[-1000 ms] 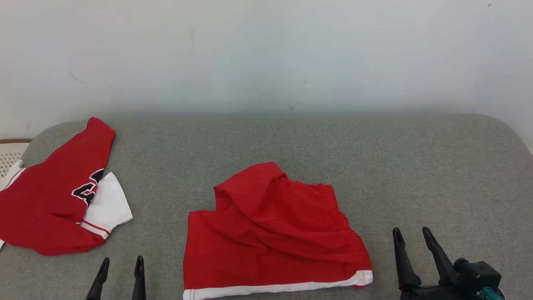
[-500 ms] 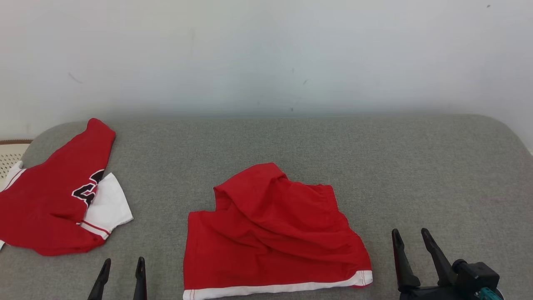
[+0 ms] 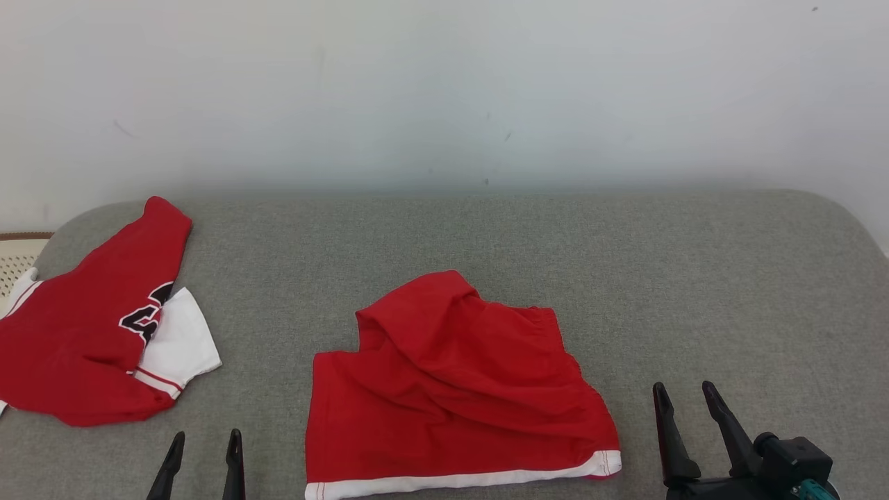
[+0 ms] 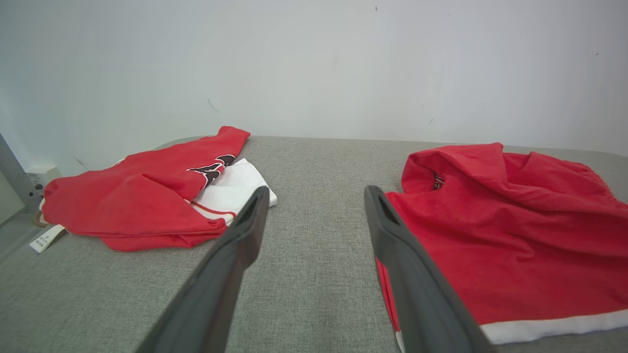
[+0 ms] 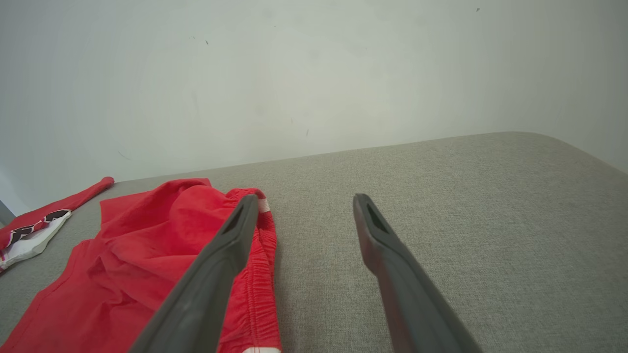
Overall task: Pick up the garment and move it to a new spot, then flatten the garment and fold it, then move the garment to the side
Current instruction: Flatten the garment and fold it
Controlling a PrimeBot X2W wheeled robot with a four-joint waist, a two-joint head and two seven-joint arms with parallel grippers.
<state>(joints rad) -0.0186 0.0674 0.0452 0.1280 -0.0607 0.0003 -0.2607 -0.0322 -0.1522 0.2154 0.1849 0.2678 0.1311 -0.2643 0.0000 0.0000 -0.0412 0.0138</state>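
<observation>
The garment (image 3: pixel 455 389) is a pair of red shorts with a white hem, lying rumpled in the middle of the grey padded surface (image 3: pixel 680 278), one leg folded up over itself. It also appears on the right of the left wrist view (image 4: pixel 515 235) and lower left of the right wrist view (image 5: pixel 147 264). My left gripper (image 3: pixel 205 439) stands open near the front edge, left of the shorts, holding nothing. My right gripper (image 3: pixel 684 392) is open to the right of the shorts, empty. Both sets of fingers (image 4: pixel 245 230) (image 5: pixel 373 230) are spread apart above the fabric surface.
A red and white jersey (image 3: pixel 97 333) with black lettering lies crumpled at the far left of the surface, also shown in the left wrist view (image 4: pixel 157 191). A woven basket rim (image 3: pixel 21 243) peeks in at the left edge. A pale wall (image 3: pixel 444 90) backs the surface.
</observation>
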